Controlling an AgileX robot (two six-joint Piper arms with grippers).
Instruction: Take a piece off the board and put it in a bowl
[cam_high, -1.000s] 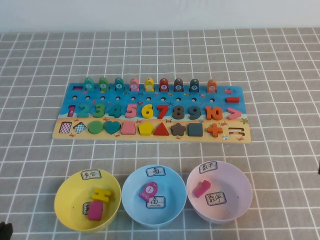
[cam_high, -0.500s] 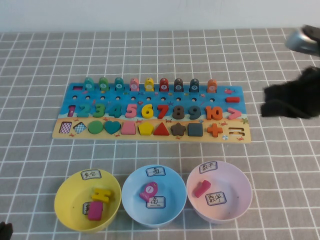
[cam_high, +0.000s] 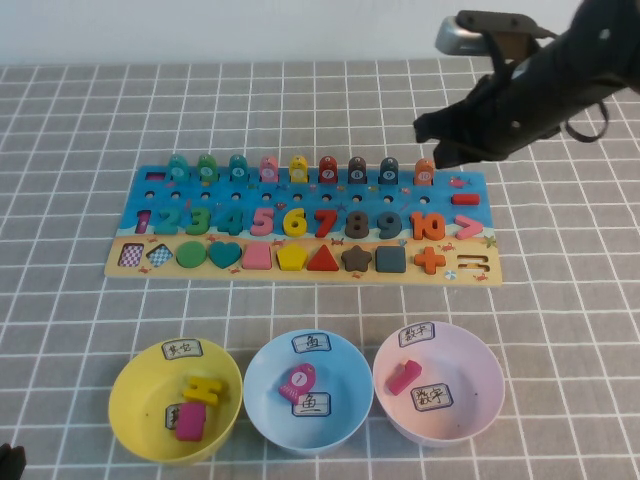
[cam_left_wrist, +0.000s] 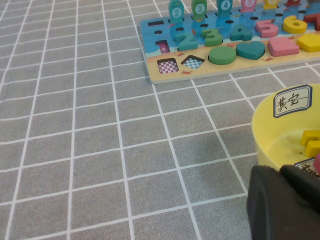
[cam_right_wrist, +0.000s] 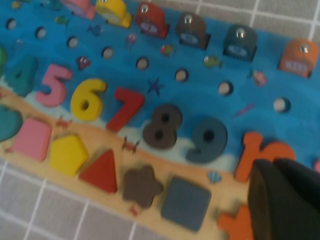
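Above the far right end of the long rectangular wooden puzzle board (cam_high: 303, 224), the right tool (cam_high: 432, 141) hangs over the tabletop (cam_high: 80, 310), a grey cloth gridded with white lines; its black fingers are pressed together with nothing between them, tips just above the small orange rounded fish-shaped wooden token (cam_high: 424, 172). That token stands upright at the right end of the row of fish tokens along the board's blue upper part, its pale round mark facing the near side; from the right wrist view it shows as a smooth orange dome (cam_right_wrist: 298, 57) with a small metal stud on top. Below the row sit chunky painted numerals, then flat shape pieces set in the tan strip. Near the front edge stand three glossy round plastic bowls: a yellow bowl (cam_high: 140, 425) on the left, holding a yellow and a magenta piece, the light blue bowl (cam_high: 345, 375) in the middle, with two white character labels and a pink fish token (cam_high: 297, 381) inside, and a pink bowl (cam_high: 480, 385) on the right, holding one pink piece. Left tool (cam_left_wrist: 282, 205): low by the yellow bowl's rim; only a dark matte edge shows, and whether its jaws are parted I cannot tell.
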